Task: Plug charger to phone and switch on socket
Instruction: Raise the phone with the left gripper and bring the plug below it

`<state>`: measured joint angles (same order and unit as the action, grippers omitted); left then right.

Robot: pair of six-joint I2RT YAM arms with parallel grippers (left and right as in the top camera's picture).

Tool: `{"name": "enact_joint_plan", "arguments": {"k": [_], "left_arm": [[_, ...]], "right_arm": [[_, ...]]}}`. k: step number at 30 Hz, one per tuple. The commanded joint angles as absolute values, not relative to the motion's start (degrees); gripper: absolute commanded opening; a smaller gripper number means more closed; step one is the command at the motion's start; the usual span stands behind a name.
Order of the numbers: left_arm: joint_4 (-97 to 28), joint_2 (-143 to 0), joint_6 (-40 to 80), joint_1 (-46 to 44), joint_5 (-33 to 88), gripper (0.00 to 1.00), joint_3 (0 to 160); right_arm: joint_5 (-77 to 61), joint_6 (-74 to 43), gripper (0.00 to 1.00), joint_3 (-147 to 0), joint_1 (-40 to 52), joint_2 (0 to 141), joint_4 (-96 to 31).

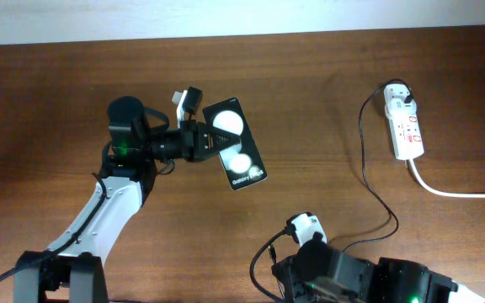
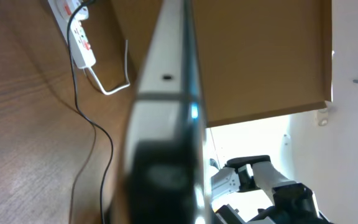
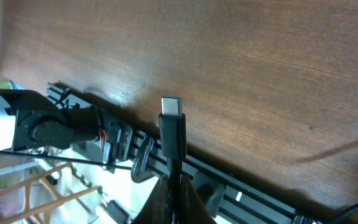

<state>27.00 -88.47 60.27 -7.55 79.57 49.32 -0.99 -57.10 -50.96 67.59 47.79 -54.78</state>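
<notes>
My left gripper (image 1: pixel 199 140) is shut on the phone (image 1: pixel 235 144), a flat black smartphone with two white glare spots, and holds it above the table left of centre. In the left wrist view the phone (image 2: pixel 166 87) is seen edge-on in the jaws (image 2: pixel 160 190). My right gripper (image 1: pixel 306 231) is at the front edge, shut on the charger's thin black cable just behind its connector tip (image 3: pixel 171 115), which sticks out past the fingers (image 3: pixel 176 186). The cable (image 1: pixel 365 168) runs back to a plug in the white socket strip (image 1: pixel 404 126) at the far right.
The strip's thick white cord (image 1: pixel 453 192) runs off to the right edge. The strip (image 2: pixel 79 34) and black cable (image 2: pixel 98 134) also show in the left wrist view. The table's front edge and the left arm's base (image 3: pixel 55 127) show in the right wrist view.
</notes>
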Motion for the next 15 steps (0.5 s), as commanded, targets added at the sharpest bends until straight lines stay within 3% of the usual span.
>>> {"name": "enact_joint_plan", "arguments": {"k": [1, 4, 15], "left_arm": [[27.53, -88.29, 63.83, -7.57, 80.55, 0.0, 50.19], [27.57, -88.29, 63.81, -7.57, 80.53, 0.0, 50.19], [27.86, -88.29, 60.14, -7.55, 82.72, 0.0, 50.19]], "right_arm": [[4.29, -62.48, 0.04, -50.41, 74.04, 47.81, -54.3], [7.68, -65.71, 0.04, -50.41, 78.26, 50.3, -53.69], [7.35, -65.67, 0.04, -50.41, 78.74, 56.64, -51.57]]}}
